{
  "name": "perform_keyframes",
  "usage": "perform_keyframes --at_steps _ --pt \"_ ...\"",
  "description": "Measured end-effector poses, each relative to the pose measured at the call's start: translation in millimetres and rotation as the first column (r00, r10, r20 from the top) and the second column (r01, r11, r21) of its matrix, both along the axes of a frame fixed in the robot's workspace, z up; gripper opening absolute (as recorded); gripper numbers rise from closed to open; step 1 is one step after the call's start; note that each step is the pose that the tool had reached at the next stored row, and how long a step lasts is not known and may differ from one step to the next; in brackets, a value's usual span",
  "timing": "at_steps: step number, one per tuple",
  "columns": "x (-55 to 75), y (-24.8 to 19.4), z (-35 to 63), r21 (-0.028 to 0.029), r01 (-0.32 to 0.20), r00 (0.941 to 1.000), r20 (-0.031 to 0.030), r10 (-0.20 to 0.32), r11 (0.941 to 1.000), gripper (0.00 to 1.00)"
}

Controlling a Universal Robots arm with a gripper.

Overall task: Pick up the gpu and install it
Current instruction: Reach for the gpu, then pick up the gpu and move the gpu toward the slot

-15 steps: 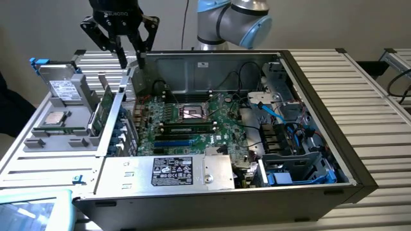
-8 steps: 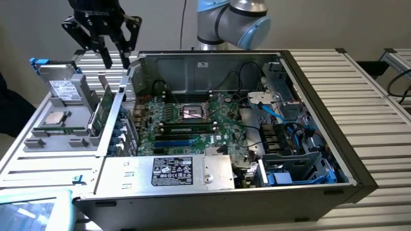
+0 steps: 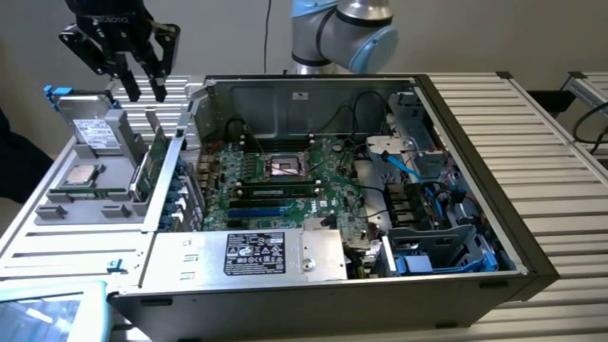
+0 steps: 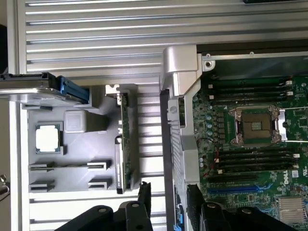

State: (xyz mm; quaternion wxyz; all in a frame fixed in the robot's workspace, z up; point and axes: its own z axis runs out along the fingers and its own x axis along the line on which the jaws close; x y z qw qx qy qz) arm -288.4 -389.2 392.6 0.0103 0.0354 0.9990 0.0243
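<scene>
The gpu (image 3: 155, 162) stands on its edge in a slot of the grey parts tray (image 3: 57, 214), at the exterior view's left of the open computer case. It shows as a thin green board with a silver end bracket (image 4: 124, 144). My gripper (image 3: 145, 90) hangs well above the far end of the tray, over the gpu, apart from it. Its two black fingers (image 3: 133, 87) are open with nothing between them. In the wrist view the gripper (image 4: 168, 197) straddles the edge of the case wall (image 4: 175, 139), right of the gpu.
The open case holds a green motherboard (image 3: 275, 178) with a bare processor socket (image 4: 255, 126). A silver white-labelled drive (image 3: 95, 132) stands at the tray's back, and a processor chip (image 3: 81, 177) lies flat on the tray. Ribbed metal table (image 3: 542, 135) surrounds the case.
</scene>
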Motion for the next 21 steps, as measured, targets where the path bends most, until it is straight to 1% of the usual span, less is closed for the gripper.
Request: perform_keyframes --at_steps 11,13,21 --pt "-49.7 0.9 0.0 0.0 0.0 1.0 0.0 0.0 1.0 0.44" --pt "-52.3 0.9 0.0 0.0 0.0 1.0 0.0 0.0 1.0 0.44" --pt "-52.4 0.9 0.0 0.0 0.0 1.0 0.0 0.0 1.0 0.44"
